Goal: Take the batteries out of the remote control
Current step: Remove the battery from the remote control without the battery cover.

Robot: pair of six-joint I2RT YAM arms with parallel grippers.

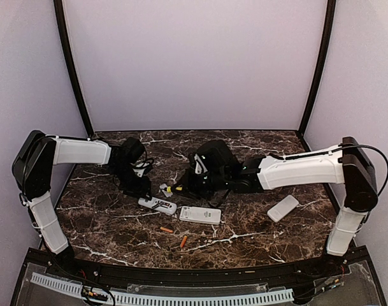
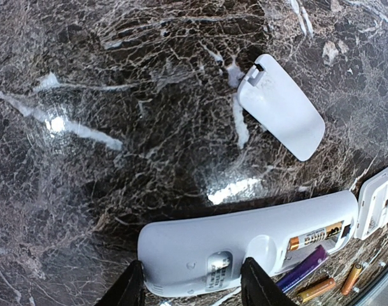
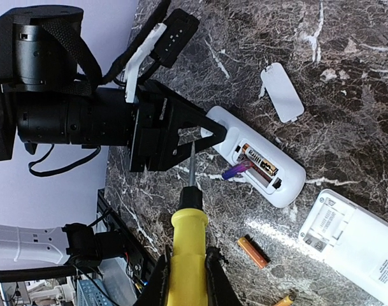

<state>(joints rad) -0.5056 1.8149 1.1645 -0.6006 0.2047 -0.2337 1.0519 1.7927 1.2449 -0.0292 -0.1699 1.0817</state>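
The white remote control [image 2: 244,245] lies back-up with its compartment open. My left gripper [image 2: 194,287] is shut on its rounded end. One orange-banded battery [image 2: 315,236] sits in the compartment, and a purple-blue battery [image 3: 235,170] sticks out of it at a tilt. Two orange batteries [image 3: 253,250] [image 3: 283,299] lie loose on the table beside the remote. My right gripper [image 3: 187,258] is shut on a yellow-handled screwdriver [image 3: 187,229]. The screwdriver's tip hangs next to the left gripper's fingers [image 3: 200,127], short of the compartment.
A removed battery cover [image 2: 283,115] lies on the dark marble table [image 1: 244,242] beyond the remote. A second white remote [image 1: 200,215] lies right of the held one. Another white cover [image 1: 283,208] is at the right. White walls enclose the table.
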